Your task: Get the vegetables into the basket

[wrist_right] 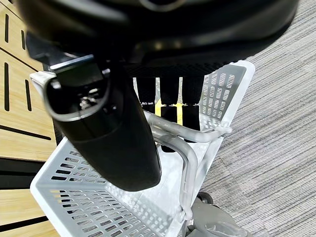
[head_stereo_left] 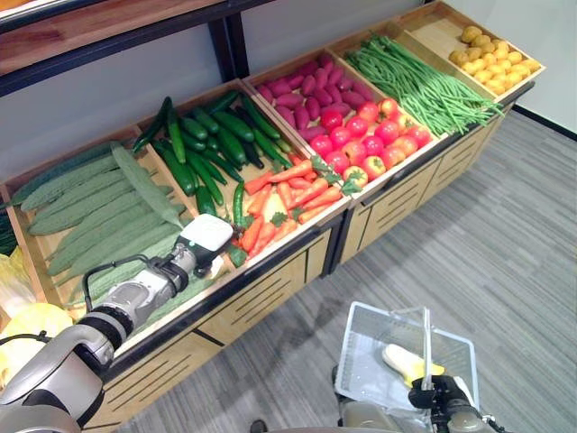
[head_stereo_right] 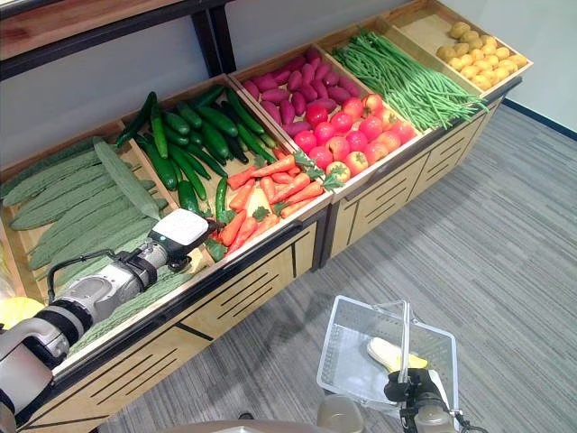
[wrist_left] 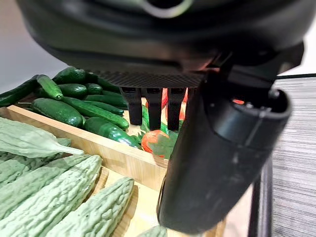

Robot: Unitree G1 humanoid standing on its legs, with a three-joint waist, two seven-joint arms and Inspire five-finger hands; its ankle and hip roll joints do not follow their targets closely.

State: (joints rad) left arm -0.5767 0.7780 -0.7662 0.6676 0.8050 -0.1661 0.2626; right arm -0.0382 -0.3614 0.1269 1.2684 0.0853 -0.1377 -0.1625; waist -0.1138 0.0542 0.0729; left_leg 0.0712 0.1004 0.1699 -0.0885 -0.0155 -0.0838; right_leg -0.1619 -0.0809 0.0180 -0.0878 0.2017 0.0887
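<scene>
Your left hand (wrist_left: 217,148): fingers (wrist_left: 154,106) straight and relaxed, holding nothing, thumb alongside. They reach over the wooden divider (wrist_left: 116,155) btw the bitter gourds (head_stereo_left: 99,212) and the next bin, tips above the near end of the cucumbers (head_stereo_left: 203,144) and carrots (head_stereo_left: 284,203). In the eye views the hand (head_stereo_right: 180,233) sits low over the near edge of the display stand (head_stereo_left: 270,293), at the right side of the gourd bin.

Your right hand (wrist_right: 106,128): fingers curled round the grey handle (wrist_right: 185,148) of the white basket (head_stereo_left: 365,334), gripping it. Basket hangs near you, at the right, over the grey floor (head_stereo_left: 505,262), well apart from the stand. Inside it lies one pale yellowish veg (head_stereo_left: 407,363), can't tell which kind.

Farther right along the stand: purple sweet potatoes (head_stereo_left: 302,90) at the far side of a bin w/ tomatoes (head_stereo_left: 370,135) at its near side, then long green beans (head_stereo_left: 415,81), then small yellow potatoes (head_stereo_left: 491,54) at the far right. Yellow produce (head_stereo_left: 27,325) at the near left, partly behind your arm.
</scene>
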